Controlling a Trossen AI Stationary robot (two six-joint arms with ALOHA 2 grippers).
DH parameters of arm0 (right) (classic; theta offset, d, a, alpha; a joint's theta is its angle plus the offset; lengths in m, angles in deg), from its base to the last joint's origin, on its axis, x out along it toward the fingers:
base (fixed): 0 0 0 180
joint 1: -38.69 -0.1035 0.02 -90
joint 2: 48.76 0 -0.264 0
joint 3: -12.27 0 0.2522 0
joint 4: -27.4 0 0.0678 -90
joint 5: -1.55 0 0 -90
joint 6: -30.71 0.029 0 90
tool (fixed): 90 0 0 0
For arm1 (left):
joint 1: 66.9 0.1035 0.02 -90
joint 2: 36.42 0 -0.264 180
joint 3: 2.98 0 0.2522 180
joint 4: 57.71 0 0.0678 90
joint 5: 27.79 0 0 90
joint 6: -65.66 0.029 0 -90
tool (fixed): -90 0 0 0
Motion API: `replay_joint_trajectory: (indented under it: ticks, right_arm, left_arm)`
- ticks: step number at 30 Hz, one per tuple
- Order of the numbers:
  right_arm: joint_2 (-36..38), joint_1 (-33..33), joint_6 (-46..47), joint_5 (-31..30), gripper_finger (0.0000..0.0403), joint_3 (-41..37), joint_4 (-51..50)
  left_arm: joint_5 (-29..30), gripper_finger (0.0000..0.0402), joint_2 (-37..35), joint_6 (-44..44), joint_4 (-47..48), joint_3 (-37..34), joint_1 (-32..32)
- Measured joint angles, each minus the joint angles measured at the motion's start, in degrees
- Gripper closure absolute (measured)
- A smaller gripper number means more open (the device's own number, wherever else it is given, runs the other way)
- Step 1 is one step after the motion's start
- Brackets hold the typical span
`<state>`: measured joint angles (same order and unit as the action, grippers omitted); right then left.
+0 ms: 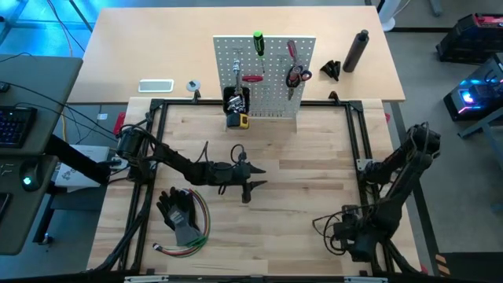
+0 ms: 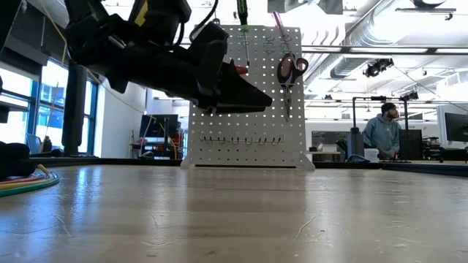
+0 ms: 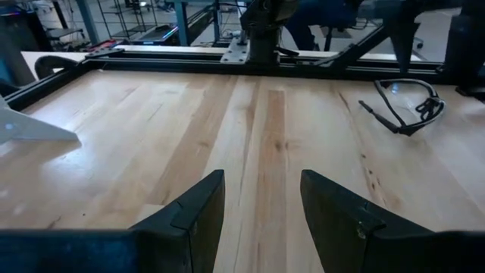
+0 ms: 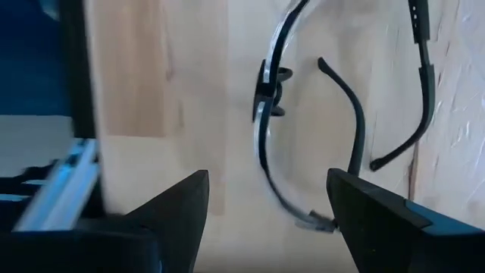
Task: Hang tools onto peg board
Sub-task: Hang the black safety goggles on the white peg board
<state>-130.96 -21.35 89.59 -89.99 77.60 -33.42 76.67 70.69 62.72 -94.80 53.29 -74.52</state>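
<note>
The peg board (image 1: 271,94) stands upright at the table's far side. On it hang a green-handled screwdriver (image 1: 258,43), a red-handled tool (image 1: 251,79) and red-handled scissors (image 1: 297,76). A yellow tape measure (image 1: 242,120) sits by its black bin (image 1: 234,101). My left gripper (image 3: 261,205) is open in mid-table, pointing toward the table's right, with nothing between its fingers. My right gripper (image 4: 269,197) points down near the table's near right corner, open above a pair of clear glasses with thin black arms (image 4: 303,136) that lies flat on the table.
Black gloves (image 1: 179,211) and a bundle of coloured wires (image 1: 192,236) lie at the near left. Behind the board are a black bottle (image 1: 356,51), a small black object (image 1: 330,69) and a phone (image 1: 156,85). A black frame (image 1: 357,134) borders the work area.
</note>
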Motion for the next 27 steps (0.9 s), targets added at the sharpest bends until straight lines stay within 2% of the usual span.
replay_joint_trajectory:
  ticks: [9, 13, 18, 24, 25, 27]
  right_arm:
    - [-8.25, -0.38, -5.13, -1.49, 0.0143, -0.02, 1.51]
    - [-10.81, -0.38, -6.47, -1.49, 0.0163, 0.00, 2.20]
    - [-11.75, -0.36, -7.97, -2.65, 0.0233, -0.02, 2.70]
    - [-11.75, 0.86, -11.35, -7.86, 0.0373, -0.02, 2.95]
    - [-11.75, 1.42, -12.69, -8.98, 0.0386, -0.02, 2.92]
    - [-11.75, 2.86, -14.54, -12.42, 0.0386, -0.02, 3.05]
  left_arm:
    - [0.00, 0.0236, 0.00, -0.45, 0.00, 0.00, 0.00]
    - [0.01, 0.0236, 0.01, -0.43, 0.02, 0.00, 0.11]
    - [0.04, 0.0236, 0.02, -0.39, 0.10, 0.00, 0.11]
    - [0.07, 0.0236, 0.02, 0.36, 2.06, 0.00, 0.11]
    - [0.09, 0.0236, 0.02, 0.66, 2.89, 0.00, 0.11]
    - [0.30, 0.0236, 0.02, 1.00, 4.80, 0.00, 0.11]
